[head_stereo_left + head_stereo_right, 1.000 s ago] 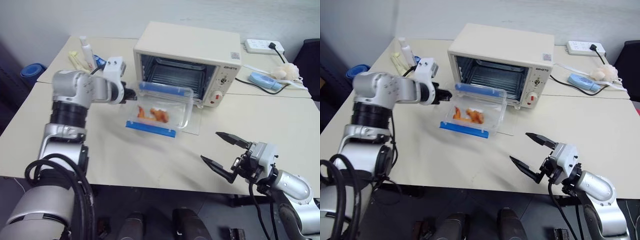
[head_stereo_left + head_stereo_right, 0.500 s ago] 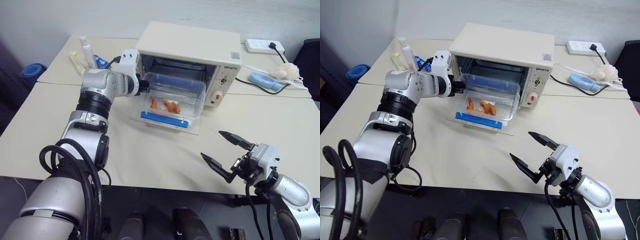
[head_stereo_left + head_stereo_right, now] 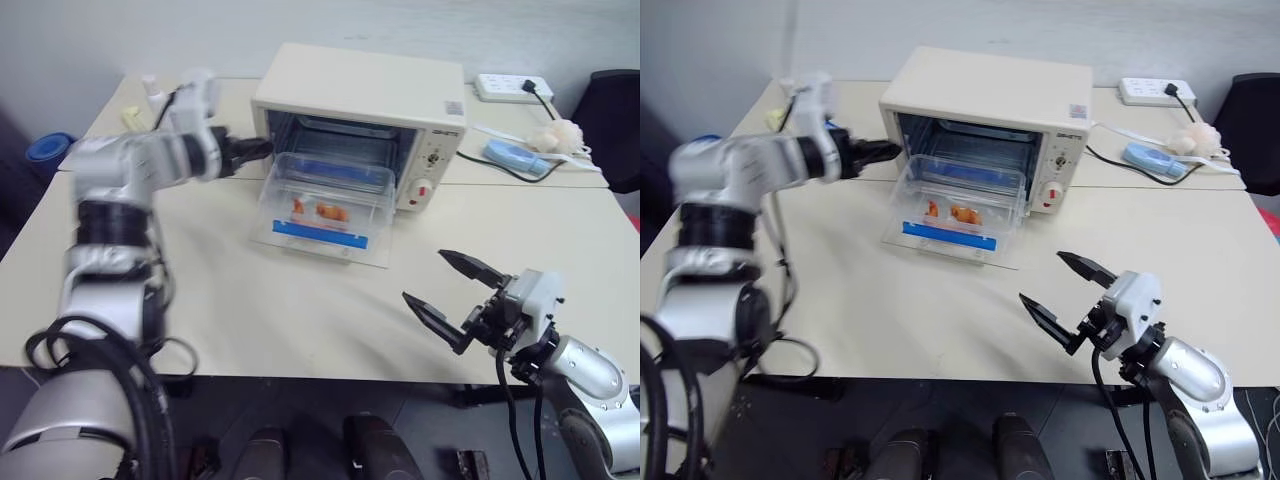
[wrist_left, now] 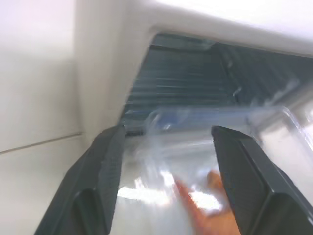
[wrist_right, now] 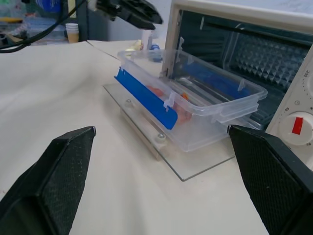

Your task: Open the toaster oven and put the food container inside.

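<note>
Since a second ago, food container [image 3: 325, 200] went from mid-air in the left gripper [image 3: 252, 150] to resting on the toaster oven's [image 3: 362, 105] dropped glass door [image 3: 372, 257], far end at the cavity mouth. Left gripper has let go and pulled back left of the oven; jaws parted, empty. Right gripper [image 3: 455, 297] hovers near front table edge, jaws wide, empty.
</note>
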